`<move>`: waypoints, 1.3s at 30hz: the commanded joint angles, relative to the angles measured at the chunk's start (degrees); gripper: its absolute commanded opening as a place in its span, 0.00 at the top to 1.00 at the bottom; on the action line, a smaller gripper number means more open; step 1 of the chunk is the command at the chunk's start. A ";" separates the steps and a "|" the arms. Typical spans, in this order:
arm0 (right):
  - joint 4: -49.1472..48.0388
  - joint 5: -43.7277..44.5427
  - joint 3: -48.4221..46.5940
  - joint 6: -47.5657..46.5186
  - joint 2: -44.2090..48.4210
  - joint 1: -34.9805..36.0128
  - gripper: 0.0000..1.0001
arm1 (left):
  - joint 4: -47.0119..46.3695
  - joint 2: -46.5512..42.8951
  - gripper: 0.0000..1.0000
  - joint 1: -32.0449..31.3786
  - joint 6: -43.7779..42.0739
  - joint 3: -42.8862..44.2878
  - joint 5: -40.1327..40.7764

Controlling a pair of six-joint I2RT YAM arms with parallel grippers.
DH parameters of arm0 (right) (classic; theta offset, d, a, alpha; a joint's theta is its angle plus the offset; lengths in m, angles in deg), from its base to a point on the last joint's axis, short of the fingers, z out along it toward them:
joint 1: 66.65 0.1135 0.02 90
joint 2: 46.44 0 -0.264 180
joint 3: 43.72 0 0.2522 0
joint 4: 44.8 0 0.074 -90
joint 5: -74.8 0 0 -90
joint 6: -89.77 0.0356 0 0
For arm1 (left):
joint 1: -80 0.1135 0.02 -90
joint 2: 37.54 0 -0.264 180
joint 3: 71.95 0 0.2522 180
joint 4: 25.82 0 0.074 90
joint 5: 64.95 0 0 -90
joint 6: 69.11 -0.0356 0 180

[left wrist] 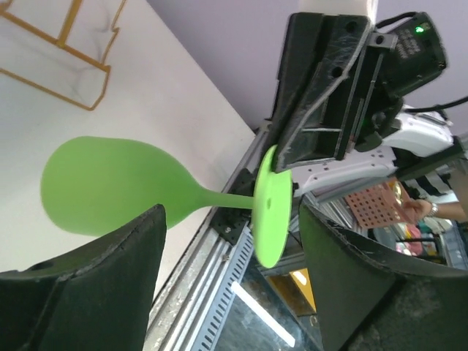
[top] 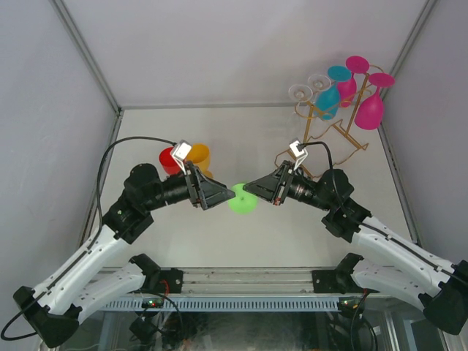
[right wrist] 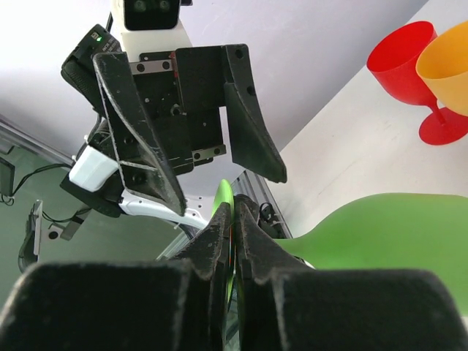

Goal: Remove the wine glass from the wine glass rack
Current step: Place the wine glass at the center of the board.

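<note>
The right gripper [right wrist: 232, 213] pinches the foot of the green wine glass [top: 242, 202], held upside down at the table's middle, well apart from the wine glass rack [top: 341, 127]. The left gripper [left wrist: 230, 212] is spread wide around its stem.

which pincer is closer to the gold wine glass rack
Right. The right pincer is front-left of the rack, shut on the green glass; the left pincer, open, is farther left, beyond that glass.
</note>
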 commanded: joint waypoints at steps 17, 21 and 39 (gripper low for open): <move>1.85 3.49 -0.40 -2.64 1.57 0.66 1.00 | 12.90 0.06 0.13 -0.36 -11.28 4.48 9.18; 0.82 3.52 -0.40 -2.53 1.27 0.66 1.00 | 12.81 0.16 0.13 -0.36 -10.69 4.48 8.49; -3.02 2.21 -0.41 -0.69 -0.06 0.64 1.00 | -3.66 1.12 0.38 -0.36 0.06 -0.62 -2.77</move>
